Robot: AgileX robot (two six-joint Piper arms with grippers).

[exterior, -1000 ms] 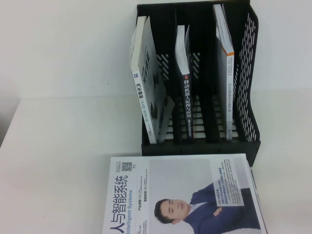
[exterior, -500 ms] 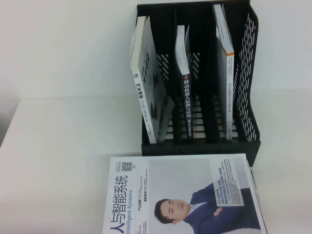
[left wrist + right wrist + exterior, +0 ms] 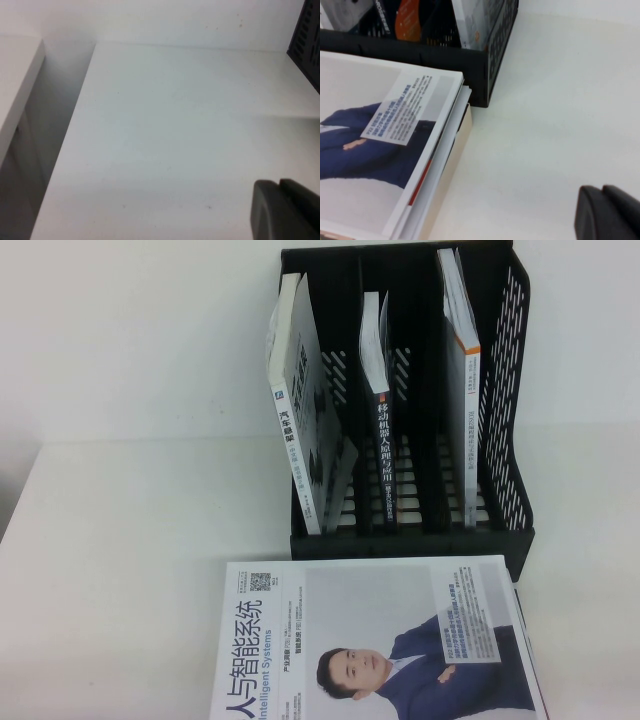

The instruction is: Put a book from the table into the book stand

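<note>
The black book stand (image 3: 512, 525) stands at the back of the white table (image 3: 120, 590), and each of its three compartments holds one upright book. In the right compartment is a thin pale book (image 3: 458, 420) with an orange strip on its edge; its cover is hidden. My left gripper (image 3: 279, 183) hovers shut and empty over bare table, left of the stand's corner (image 3: 306, 30). My right gripper (image 3: 601, 189) is shut and empty over bare table, to the right of the stand (image 3: 487, 75). Neither gripper shows in the high view.
A white book picturing a man in a blue suit (image 3: 380, 640) lies on a stack at the table's front, just before the stand. A white-spined book (image 3: 300, 440) leans in the left compartment, and a dark-spined one (image 3: 383, 455) stands in the middle. A table edge (image 3: 75, 125) drops away on the left.
</note>
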